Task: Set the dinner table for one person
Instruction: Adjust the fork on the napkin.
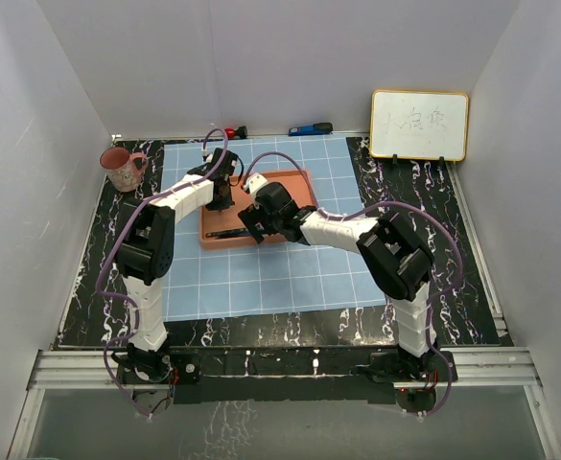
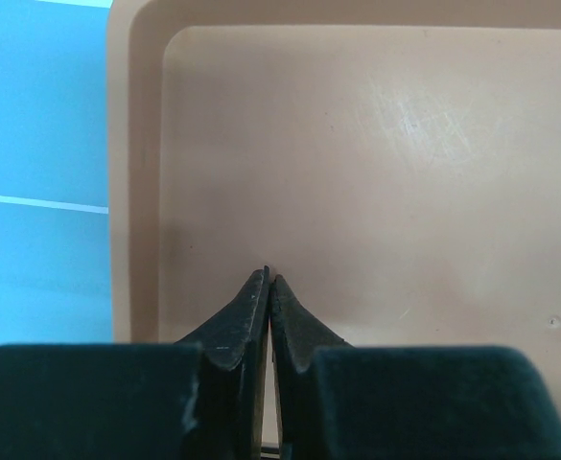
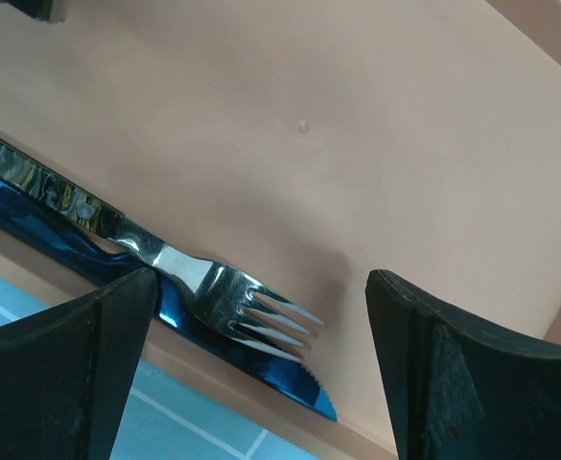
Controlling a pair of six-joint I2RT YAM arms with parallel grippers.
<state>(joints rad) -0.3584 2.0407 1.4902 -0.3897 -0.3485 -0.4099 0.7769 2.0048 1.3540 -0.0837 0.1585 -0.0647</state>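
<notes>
Fingers (image 3: 50,374) of the right pincer (image 3: 261,287) fill the bottom corners of the right wrist view. It is released, jaws wide apart, astride the tines of a fork (image 3: 146,244). The fork lies over or tight against a blue-glinting knife (image 3: 270,369), I cannot tell which, along the lower rim of the orange tray (image 3: 376,115). The step in hand looks like lifting the fork. To do it well, the jaws should slide toward the neck at lower left, settle low, pinch the fork alone and rise slowly, so the knife is not dragged along. In the top view the right arm (image 1: 338,228) rises from the lower right, folds at the elbow and reaches left into the tray, wrist tipped down. The left arm (image 1: 179,196) climbs from the lower left and leans over the tray's upper left. Its left pincer (image 2: 268,281) is clenched on nothing, tips together just over the tray floor. The tray rests on a light-blue cloth (image 1: 261,283) in the middle of the frame. The black marbled surface (image 1: 467,240) borders the cloth all round, with no setting laid yet. Farther off, a mug (image 1: 122,170) stands at upper left and a whiteboard (image 1: 419,125) at upper right.
</notes>
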